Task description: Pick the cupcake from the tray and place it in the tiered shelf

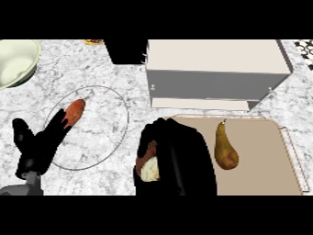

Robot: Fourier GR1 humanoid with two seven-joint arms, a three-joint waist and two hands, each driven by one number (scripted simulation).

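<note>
The cupcake [150, 166] sits low in the frame, just left of centre, at the left edge of the tray [267, 151]. Only a pale and reddish-brown sliver of it shows, because your right hand [176, 158] is wrapped around it, fingers curled over the top and far side. You cannot see from here whether it is lifted or resting on the tray.

Your main risk is that hidden grip. With so little of the cupcake visible, you cannot judge how it sits in the fingers, and a soft cake may tip or slide out as you lift it.

The pear [225, 148] lies on the tray just right of your hand. Swing right as you rise and your forearm may knock it.

The tiered shelf [216, 73] stands directly above the tray in the frame, close behind it. Its lower ledge is narrow and partly covered by the upper tier. Come in too low and you may strike the front edge; too high, and the top tier blocks you.

Your left hand [33, 147] rests at the lower left, fingers straight, over the edge of a clear round plate [111, 137] that holds a sweet potato [73, 112]. Keep it still, or you may nudge the plate.

A bowl [9, 64] sits at the upper left, well apart.
</note>
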